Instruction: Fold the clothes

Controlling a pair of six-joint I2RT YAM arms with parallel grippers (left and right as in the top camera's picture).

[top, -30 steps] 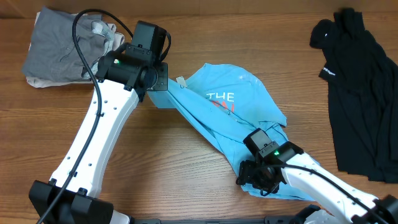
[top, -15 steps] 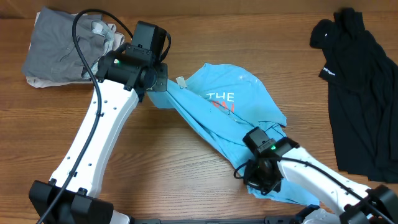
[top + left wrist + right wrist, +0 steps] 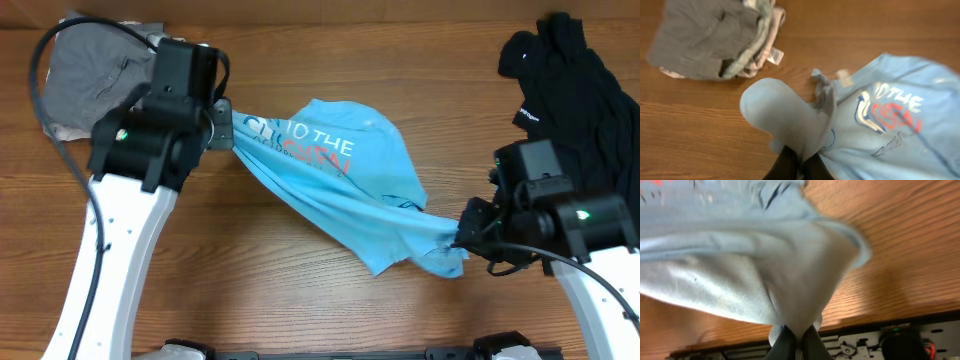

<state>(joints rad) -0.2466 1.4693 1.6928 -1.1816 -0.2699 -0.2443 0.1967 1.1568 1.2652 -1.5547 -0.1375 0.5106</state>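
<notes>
The sky-blue T-shirt (image 3: 340, 190) has just been drawn out between my two hands. From overhead, a second ago it lay bunched in the middle of the worktop (image 3: 300, 300), with my right hand (image 3: 462, 236) low at its near hem and not yet closed. Now that hand is clamped on the hem and has swung out to the right. My left hand (image 3: 224, 130) has shifted left and stays pinched on the other end. The cloth runs as a slanted band between them, and more of its white and coral lettering shows. The black garment (image 3: 580, 130) lies untouched at far right, and the grey garments (image 3: 85, 75) sit in the far left corner.

In the left wrist view, my fingers are closed tight on a rounded bulge of blue fabric, and a label (image 3: 843, 76) shows near the collar.

In the right wrist view, my fingers are nipped shut on a gathered fold of the hem, which hangs above the wood.

I judge this to be spreading, not folding. The shirt must next be laid flat, and no fold is made yet.
</notes>
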